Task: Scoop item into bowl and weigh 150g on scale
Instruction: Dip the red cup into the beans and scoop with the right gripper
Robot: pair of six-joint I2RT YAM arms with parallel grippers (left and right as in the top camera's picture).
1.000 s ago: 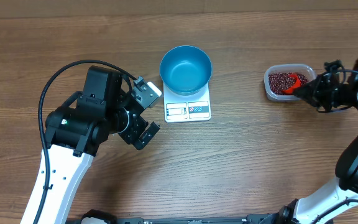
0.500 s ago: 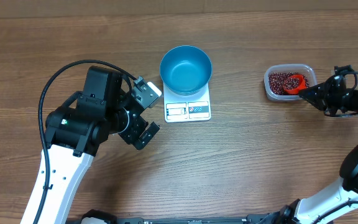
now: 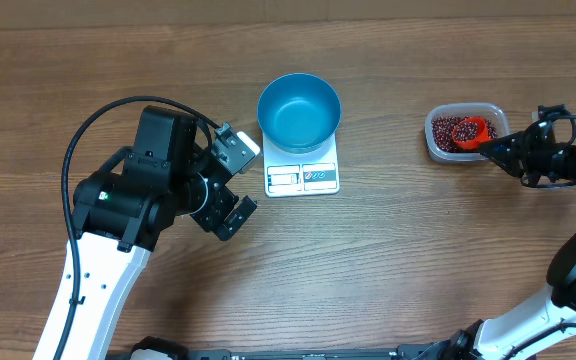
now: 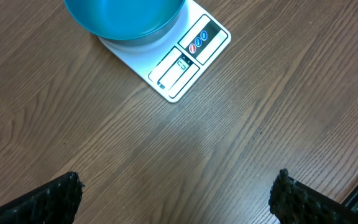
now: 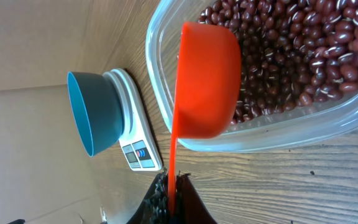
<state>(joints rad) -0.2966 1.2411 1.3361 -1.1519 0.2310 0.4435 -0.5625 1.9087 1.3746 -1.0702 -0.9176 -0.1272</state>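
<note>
The blue bowl [image 3: 299, 110] stands empty on the white scale [image 3: 303, 178] at the middle of the table. Dark red beans [image 3: 452, 129] fill a clear plastic tub [image 3: 434, 140] at the right. My right gripper [image 3: 495, 148] is shut on the thin handle of an orange scoop [image 3: 476, 130], whose cup sits in the tub at its near side. In the right wrist view the scoop [image 5: 207, 81] shows its rounded back over the beans [image 5: 291, 50], its handle pinched by my gripper [image 5: 173, 186]. My left gripper [image 3: 243, 182] hangs open left of the scale, holding nothing [image 4: 176, 190].
The left arm's black cable [image 3: 98, 125] loops over the table's left side. In the left wrist view, the bowl [image 4: 123, 15] and scale [image 4: 185, 62] lie ahead of the open fingers over bare wood. A few stray crumbs lie by the tub [image 5: 166, 106].
The right arm has risen slightly with the scoop still in the tub. The left arm, bowl and scale have not moved.
</note>
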